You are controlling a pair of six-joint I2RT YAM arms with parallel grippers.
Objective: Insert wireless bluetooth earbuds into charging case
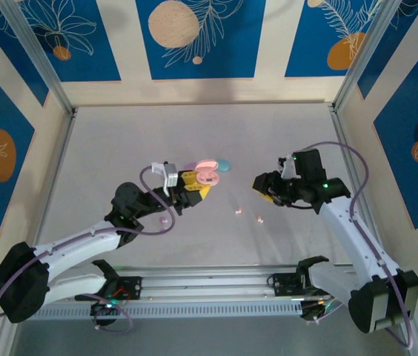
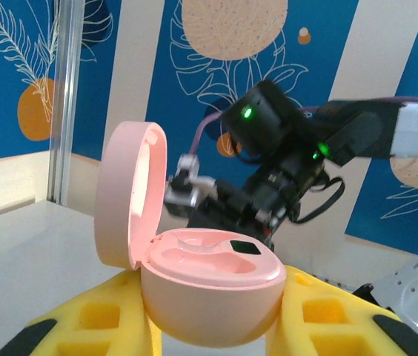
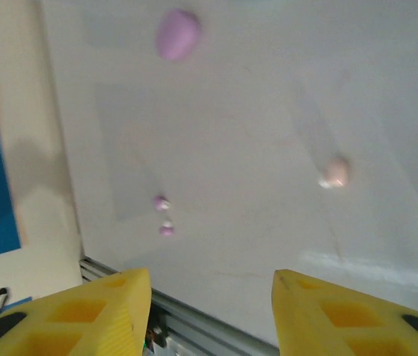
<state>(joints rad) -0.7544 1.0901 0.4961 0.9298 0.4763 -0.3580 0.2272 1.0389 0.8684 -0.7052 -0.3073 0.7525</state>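
My left gripper [image 1: 196,185] is shut on a pink charging case [image 2: 209,289], gripping its lower half between the yellow fingers [image 2: 98,319]. The lid [image 2: 124,196] stands open and upright, and the wells look empty. My right gripper [image 3: 209,278] is open with nothing between its fingers, and it hovers above the table to the right of the case [image 1: 207,175]. Two peach earbuds [image 1: 239,212] [image 1: 259,218] lie on the table between the arms. Two lilac earbuds [image 3: 162,202] lie to the left of the peach ones.
A lilac case [image 3: 177,33] lies shut on the table beyond the lilac buds. A light blue case [image 1: 224,164] sits just behind the pink one. The metal front rail [image 3: 194,315] runs along the front edge of the table. Patterned walls enclose the table [image 1: 194,126] on three sides.
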